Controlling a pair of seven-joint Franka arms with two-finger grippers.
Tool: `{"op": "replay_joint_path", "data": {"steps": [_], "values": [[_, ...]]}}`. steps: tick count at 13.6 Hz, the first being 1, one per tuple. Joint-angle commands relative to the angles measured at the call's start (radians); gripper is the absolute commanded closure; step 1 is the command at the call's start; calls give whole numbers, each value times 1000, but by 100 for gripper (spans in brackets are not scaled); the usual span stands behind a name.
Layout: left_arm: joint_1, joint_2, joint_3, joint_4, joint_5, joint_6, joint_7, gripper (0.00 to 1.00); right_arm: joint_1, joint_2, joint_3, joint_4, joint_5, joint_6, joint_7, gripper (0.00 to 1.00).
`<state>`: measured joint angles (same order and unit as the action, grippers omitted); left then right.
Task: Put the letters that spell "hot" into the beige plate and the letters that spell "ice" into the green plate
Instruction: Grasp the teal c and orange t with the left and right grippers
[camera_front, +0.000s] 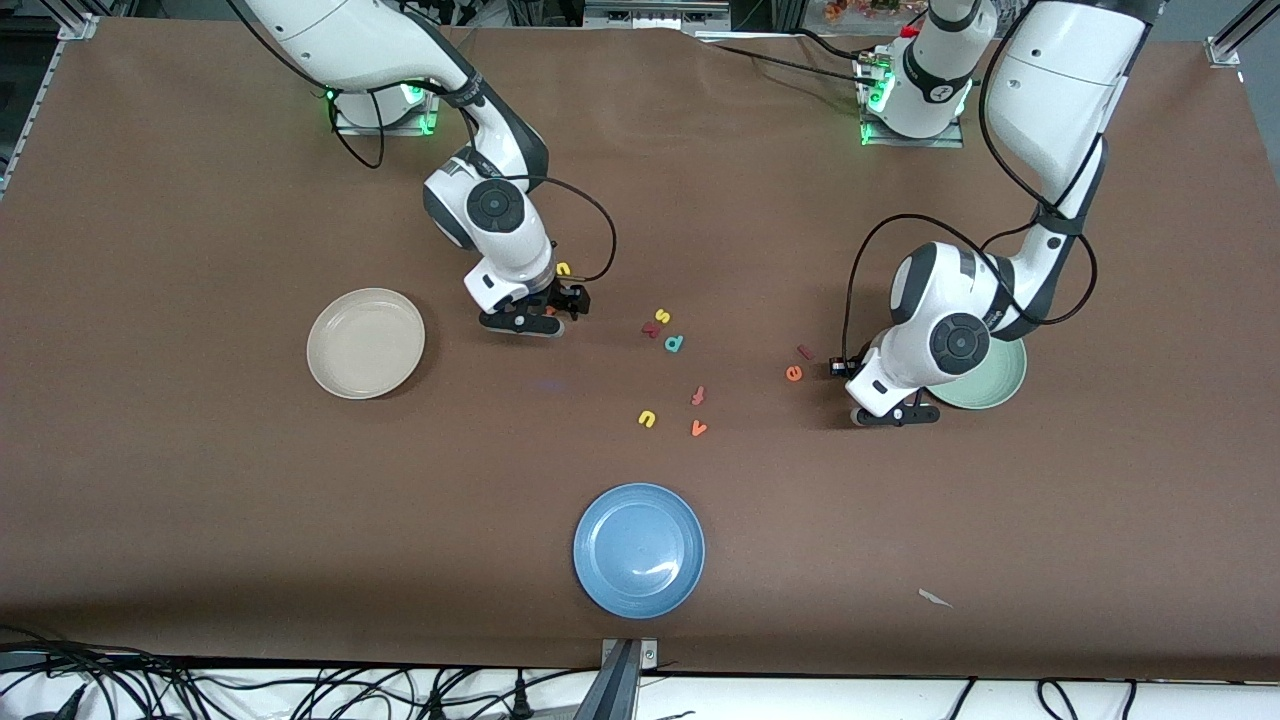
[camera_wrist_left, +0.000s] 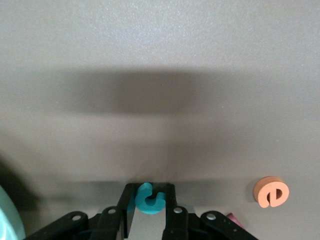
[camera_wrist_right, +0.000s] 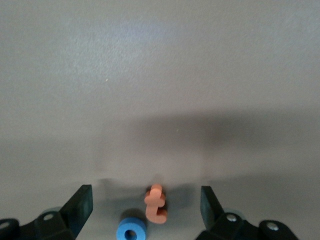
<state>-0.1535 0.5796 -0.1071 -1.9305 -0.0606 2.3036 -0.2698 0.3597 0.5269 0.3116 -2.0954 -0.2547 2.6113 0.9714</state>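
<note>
Neither plate holds a letter yet, so all six are left to move, as far as the front view shows. The beige plate (camera_front: 365, 343) lies bare toward the right arm's end of the table, and what shows of the green plate (camera_front: 998, 380) toward the left arm's end, partly covered by the left arm, looks bare too. The left gripper (camera_wrist_left: 148, 212) is down at the table beside the green plate with its jaws narrow around the teal c (camera_wrist_left: 150, 198), touching it on both sides; whether the grip is firm cannot be told. The orange e (camera_front: 794, 373) and the dark red i (camera_front: 804, 351) lie close together on the table just beside that gripper. The right gripper (camera_wrist_right: 146, 212) is low over the table beside the beige plate, jaws wide, with the orange t (camera_wrist_right: 156, 202) standing between them untouched and the blue o (camera_wrist_right: 132, 232) just beside it. The yellow h (camera_front: 563, 268) lies near the same gripper, close to the arm's wrist. The spare letters sit in a loose cluster mid-table, and the blue plate (camera_front: 639, 549) lies nearest the camera, not part of the job.
</note>
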Motion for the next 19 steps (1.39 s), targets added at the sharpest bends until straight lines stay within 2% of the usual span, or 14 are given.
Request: {"op": "replay_joint_path", "data": {"steps": [1, 2, 5, 7, 9, 11, 13, 14, 17, 19], "values": [[-6, 14, 4, -2, -33, 5, 7, 83, 4, -15, 1, -23, -25, 20, 32, 15], [-6, 14, 4, -2, -33, 5, 11, 83, 4, -15, 1, -25, -35, 20, 32, 24], [2, 3, 4, 7, -33, -3, 21, 83, 2, -15, 0, -35, -54, 20, 32, 35], [6, -23, 4, 22, -33, -28, 18, 85, 2, -15, 0, -37, -77, 20, 32, 48], [11, -50, 6, 54, -22, -113, 21, 85, 2, -16, 0, -44, -78, 20, 32, 57], [25, -69, 12, 114, -16, -221, 26, 85, 2, -18, 0, -49, -78, 20, 32, 73], [49, -79, 13, 186, -16, -353, 93, 85, 2, -18, 0, -51, -78, 20, 32, 92], [78, -93, 15, 206, -16, -404, 131, 85, 2, -19, 0, -51, -78, 18, 32, 98], [176, -127, 15, 212, -16, -455, 268, 85, -11, -85, 0, -54, -80, -22, -8, 98], [233, -127, 17, 211, 1, -470, 355, 85, -56, -174, 0, -55, -72, -130, -101, 98]]}}
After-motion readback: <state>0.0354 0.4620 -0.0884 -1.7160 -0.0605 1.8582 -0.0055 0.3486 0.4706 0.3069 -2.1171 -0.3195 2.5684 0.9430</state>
